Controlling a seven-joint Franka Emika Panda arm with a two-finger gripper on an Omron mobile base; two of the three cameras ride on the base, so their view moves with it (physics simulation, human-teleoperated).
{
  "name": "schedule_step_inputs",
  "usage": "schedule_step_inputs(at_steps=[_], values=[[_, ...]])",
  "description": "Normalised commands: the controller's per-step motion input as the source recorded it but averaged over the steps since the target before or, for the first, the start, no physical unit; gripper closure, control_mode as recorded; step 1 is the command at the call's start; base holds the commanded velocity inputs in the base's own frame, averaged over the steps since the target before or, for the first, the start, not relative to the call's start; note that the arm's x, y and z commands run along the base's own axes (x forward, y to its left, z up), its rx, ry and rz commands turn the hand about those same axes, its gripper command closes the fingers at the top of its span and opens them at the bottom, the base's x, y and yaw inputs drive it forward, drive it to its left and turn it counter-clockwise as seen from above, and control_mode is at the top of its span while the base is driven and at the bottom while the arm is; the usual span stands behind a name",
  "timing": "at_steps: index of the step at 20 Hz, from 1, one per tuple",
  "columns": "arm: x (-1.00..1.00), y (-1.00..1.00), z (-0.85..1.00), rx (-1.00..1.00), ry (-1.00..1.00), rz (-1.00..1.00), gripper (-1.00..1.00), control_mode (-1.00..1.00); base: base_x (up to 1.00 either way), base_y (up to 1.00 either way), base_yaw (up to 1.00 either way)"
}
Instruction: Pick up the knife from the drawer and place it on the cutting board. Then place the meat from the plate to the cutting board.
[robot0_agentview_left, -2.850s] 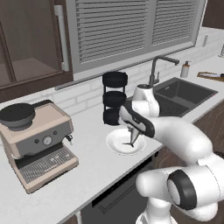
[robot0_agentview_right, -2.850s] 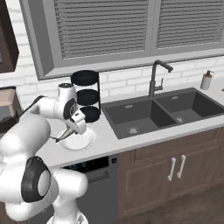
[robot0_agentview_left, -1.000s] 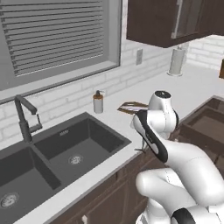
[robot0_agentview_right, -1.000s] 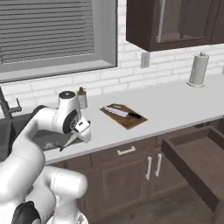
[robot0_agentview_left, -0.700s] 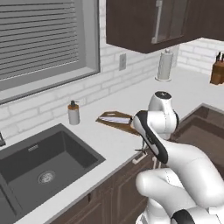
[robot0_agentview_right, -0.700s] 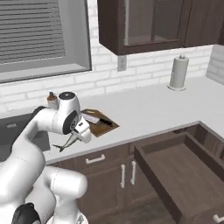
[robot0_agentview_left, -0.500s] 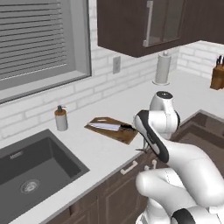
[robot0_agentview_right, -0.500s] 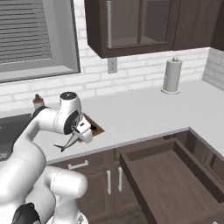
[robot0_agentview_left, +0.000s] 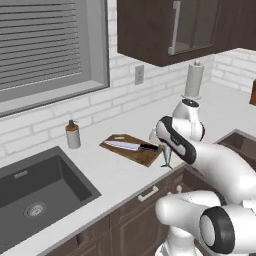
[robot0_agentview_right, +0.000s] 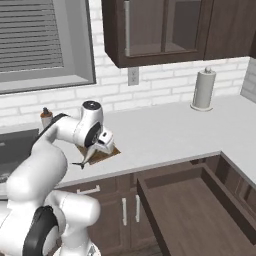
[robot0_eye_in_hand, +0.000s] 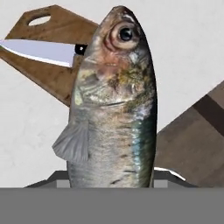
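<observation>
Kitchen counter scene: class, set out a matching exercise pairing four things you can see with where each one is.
Things:
1. knife
2. fish
3. soap bottle
4. paper towel roll

Places:
A. at the back of the counter, near the corner
B. lying on the cutting board
C. beside the sink
D. held in the jaws of the gripper

Pairs: 1-B, 2-D, 3-C, 4-A

arm bent, gripper (robot0_agentview_left: 166, 159) pointing down, clamped
</observation>
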Motion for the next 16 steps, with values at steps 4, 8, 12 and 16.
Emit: schedule_step_inputs(at_steps=[4,8,12,16], values=[[0.94,0.00,0.04,-0.06,0.08,0.55,1.00,-1.00,0.00,0.00,0.00],[0.28,0.22,0.00,-0.29,0.00,0.57,1.00,-1.00,0.00,0.00,0.00],[-0.02,0.23,-0.13,-0.37,0.00,0.70,1.00,-1.00,0.00,0.00,0.00],[-0.22,0.15,-0.41,-0.31,-0.01,0.82,1.00,-1.00,0.00,0.00,0.00]])
